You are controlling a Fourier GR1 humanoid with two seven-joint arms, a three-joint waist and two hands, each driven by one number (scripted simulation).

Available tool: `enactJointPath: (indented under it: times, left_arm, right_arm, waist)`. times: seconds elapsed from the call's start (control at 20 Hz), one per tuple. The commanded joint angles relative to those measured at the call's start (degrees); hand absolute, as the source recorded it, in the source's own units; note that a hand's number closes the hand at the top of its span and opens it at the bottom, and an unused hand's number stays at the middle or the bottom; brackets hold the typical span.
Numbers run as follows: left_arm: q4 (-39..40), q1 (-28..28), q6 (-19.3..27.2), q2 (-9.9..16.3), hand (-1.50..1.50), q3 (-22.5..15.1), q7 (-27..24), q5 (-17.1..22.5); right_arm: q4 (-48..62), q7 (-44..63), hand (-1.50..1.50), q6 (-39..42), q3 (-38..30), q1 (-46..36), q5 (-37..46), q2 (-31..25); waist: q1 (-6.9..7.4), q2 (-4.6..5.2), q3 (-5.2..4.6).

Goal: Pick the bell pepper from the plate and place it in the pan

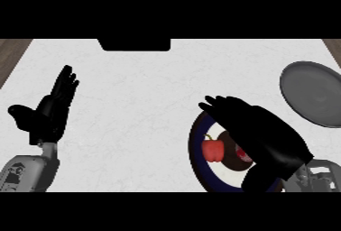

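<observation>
A red bell pepper (214,150) with a green stem lies on a round plate (198,155) with a dark blue rim, at the lower right of the head view. My right hand (256,128) hovers over the plate with straight fingers pointing up-left, covering much of the plate and just right of the pepper. The grey pan (313,92) sits at the right edge, beyond the plate. My left hand (50,113) rests open at the left, fingers up, holding nothing.
The white counter (146,90) spreads between the two hands. A dark object (134,44) sits at the counter's far edge. Wooden floor shows at the top left corner (12,54) and at the top right corner.
</observation>
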Motion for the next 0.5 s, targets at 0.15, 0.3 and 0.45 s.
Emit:
enactJointPath:
  times: [0.15,0.3,0.45]
  left_arm:
    - [1.5,-5.2,1.3,-2.5,0.00,-0.3,4.0,-3.1]
    - [5.0,-1.7,-4.3,-1.8,0.00,3.8,-3.5,-1.3]
    - [2.1,0.1,-4.5,-2.0,0.00,4.2,-2.0,-1.8]
  right_arm:
    - [8.3,-4.4,-1.50,3.2,1.6,-1.1,4.1,4.2]
    - [3.9,-4.3,-1.50,5.9,0.9,2.1,6.9,4.9]
    - [6.4,-6.0,-1.50,6.4,1.6,2.1,10.4,6.7]
  waist:
    - [-0.05,0.09,0.01]
    - [-0.17,0.02,-0.02]
    - [-0.01,0.00,-0.01]
